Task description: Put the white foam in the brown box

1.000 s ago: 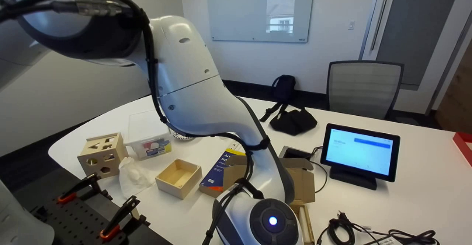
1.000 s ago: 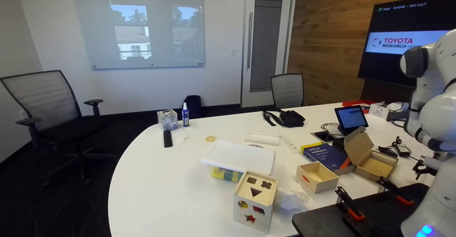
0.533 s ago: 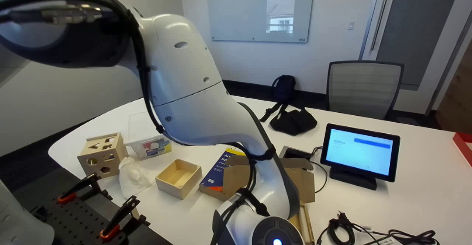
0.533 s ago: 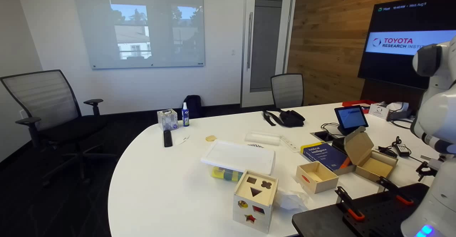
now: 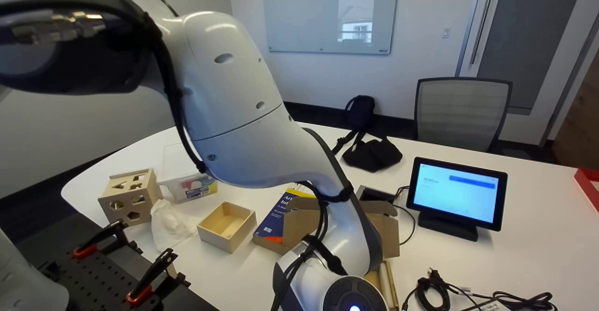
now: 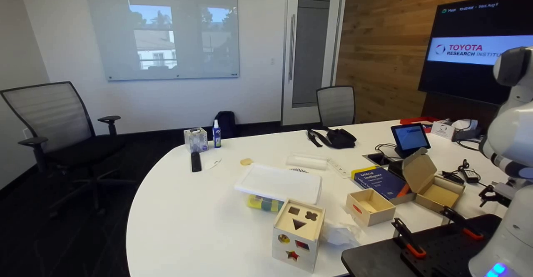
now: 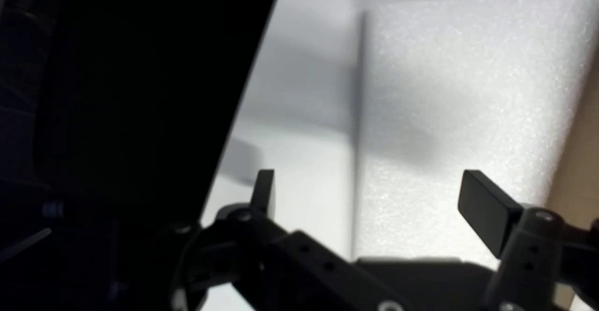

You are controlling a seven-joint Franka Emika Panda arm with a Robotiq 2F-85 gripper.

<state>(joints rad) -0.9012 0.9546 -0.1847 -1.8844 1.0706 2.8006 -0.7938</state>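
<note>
The white foam [image 7: 444, 114] lies flat on the white table and fills the right half of the wrist view. I cannot make it out in the exterior views. My gripper [image 7: 367, 184] is open and empty above it. Its right finger is over the foam and its left finger is over bare table, with the foam's long edge between them. The gripper also shows at the right of an exterior view [image 6: 489, 195]. The brown box [image 6: 439, 193] is cardboard with its lid raised. It also shows partly behind the arm [image 5: 388, 236]. Brown cardboard edges the foam's right side in the wrist view.
The black mounting plate [image 7: 154, 91] fills the left of the wrist view, and clamps [image 6: 410, 237] stand on it. A wooden tray [image 6: 370, 208], a blue book [image 6: 381, 181], a shape-sorter cube [image 6: 297, 235] and a tablet [image 6: 410, 137] stand around.
The arm has moved slightly sideways and, in both exterior views, its joints have shifted. The gripper has turned a little. The box and the other objects stay in place.
</note>
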